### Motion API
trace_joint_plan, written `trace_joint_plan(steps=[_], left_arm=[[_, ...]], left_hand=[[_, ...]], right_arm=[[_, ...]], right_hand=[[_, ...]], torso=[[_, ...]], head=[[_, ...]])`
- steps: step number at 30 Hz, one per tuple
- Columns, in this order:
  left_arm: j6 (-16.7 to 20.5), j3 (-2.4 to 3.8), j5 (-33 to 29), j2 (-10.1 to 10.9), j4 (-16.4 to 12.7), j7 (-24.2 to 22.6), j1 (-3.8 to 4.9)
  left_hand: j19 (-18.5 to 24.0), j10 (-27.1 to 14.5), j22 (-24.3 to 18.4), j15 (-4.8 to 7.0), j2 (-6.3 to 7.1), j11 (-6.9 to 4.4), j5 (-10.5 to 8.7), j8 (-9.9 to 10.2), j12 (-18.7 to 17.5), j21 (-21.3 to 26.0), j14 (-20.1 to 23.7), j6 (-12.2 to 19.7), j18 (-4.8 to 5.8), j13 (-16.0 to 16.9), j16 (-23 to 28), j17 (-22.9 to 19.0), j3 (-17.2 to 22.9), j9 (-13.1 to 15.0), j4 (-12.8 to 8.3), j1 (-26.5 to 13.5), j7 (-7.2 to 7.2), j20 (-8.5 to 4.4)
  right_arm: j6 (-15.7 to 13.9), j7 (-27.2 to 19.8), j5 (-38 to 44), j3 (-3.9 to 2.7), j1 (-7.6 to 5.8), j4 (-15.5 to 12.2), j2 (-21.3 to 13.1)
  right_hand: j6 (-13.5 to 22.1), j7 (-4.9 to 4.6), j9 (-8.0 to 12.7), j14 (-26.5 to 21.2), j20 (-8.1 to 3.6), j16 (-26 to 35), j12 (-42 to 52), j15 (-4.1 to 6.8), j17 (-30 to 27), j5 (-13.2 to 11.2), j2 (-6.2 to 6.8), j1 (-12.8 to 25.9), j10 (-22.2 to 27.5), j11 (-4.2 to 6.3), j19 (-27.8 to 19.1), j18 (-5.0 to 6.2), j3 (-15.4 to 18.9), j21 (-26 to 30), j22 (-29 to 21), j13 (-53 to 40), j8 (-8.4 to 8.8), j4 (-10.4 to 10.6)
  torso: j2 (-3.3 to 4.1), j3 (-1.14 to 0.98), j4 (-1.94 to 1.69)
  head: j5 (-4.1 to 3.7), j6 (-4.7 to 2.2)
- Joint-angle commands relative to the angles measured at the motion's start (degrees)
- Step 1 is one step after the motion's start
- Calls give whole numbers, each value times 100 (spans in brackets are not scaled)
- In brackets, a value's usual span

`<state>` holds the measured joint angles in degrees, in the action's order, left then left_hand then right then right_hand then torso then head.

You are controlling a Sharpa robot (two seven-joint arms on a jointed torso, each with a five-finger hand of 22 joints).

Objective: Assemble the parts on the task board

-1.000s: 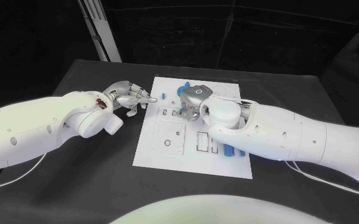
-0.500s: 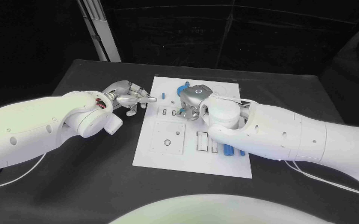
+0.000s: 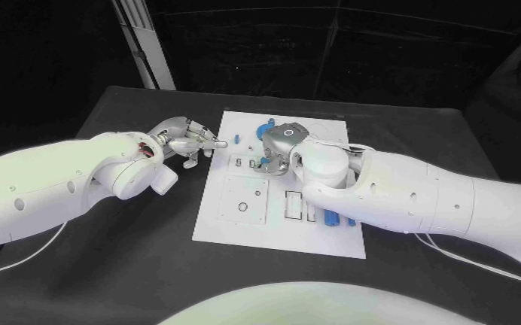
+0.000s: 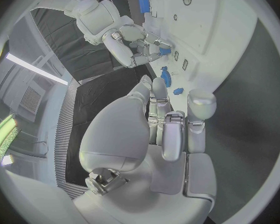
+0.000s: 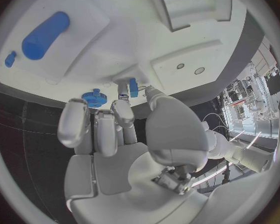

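Task board (image 3: pixel 245 223): white plate at mid-table on the black table (image 3: pixel 130 265), no legible writing or labels. Blue parts: cylinder (image 5: pixel 45 35), gear (image 5: pixel 94 97), small pieces mostly near the far edge. Right hand (image 3: pixel 278 148) over the board's far half, fingertips pinching a small blue part (image 5: pixel 133 87). Left hand (image 3: pixel 187 142) at the board's left edge, fingers curled, holding nothing visible.

A black table (image 3: pixel 130 265) is set before dark, panelled walls (image 3: pixel 380 31). A pale upright post (image 3: pixel 139 28) is seen behind the table's far left corner.
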<state>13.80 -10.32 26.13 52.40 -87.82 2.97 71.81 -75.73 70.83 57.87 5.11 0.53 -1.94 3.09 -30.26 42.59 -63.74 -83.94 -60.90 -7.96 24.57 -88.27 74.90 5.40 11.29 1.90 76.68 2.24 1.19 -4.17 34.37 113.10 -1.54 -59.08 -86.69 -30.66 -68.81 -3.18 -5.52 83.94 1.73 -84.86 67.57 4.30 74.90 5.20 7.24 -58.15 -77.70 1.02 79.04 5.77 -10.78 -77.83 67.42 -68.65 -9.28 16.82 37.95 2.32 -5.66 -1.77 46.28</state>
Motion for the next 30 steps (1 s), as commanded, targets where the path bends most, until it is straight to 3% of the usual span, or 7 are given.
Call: trace_joint_plan(steps=[1,13,30], left_arm=[[-8,4,-22,-5,4,-57,10],[-19,4,-22,-14,27,-51,9],[-31,3,-22,-34,58,-50,9]], left_hand=[[27,-45,1,22,6,-4,19,-22,-21,17,-512,22,67,-8,30,1097,46,-6,-2,-1,-29,-13],[25,-45,7,22,6,-6,19,-22,-23,14,-513,22,68,-10,27,1103,63,-7,-8,7,-31,-12],[24,-45,12,22,7,-8,19,-21,-26,11,-512,23,69,-13,29,1099,84,-10,-18,18,-32,-12]], right_arm=[[47,47,100,6,0,-34,-23],[-57,25,70,6,1,-250,-194],[-96,-9,24,7,2,-310,-235]], right_hand=[[2,-29,7,457,32,40,-34,4,826,4,0,81,17,-35,17,-103,101,33,-6,3,3,1],[12,-30,8,457,33,43,-53,3,823,31,13,82,25,-36,14,-101,416,44,-15,11,0,-9],[21,-31,10,454,35,52,-69,2,813,37,-9,-82,35,-37,7,-99,504,55,-26,20,-1,-13]], torso=[[-3,-3,2],[-3,-4,8],[1,0,2]], head=[[9,3],[8,7],[0,12]])
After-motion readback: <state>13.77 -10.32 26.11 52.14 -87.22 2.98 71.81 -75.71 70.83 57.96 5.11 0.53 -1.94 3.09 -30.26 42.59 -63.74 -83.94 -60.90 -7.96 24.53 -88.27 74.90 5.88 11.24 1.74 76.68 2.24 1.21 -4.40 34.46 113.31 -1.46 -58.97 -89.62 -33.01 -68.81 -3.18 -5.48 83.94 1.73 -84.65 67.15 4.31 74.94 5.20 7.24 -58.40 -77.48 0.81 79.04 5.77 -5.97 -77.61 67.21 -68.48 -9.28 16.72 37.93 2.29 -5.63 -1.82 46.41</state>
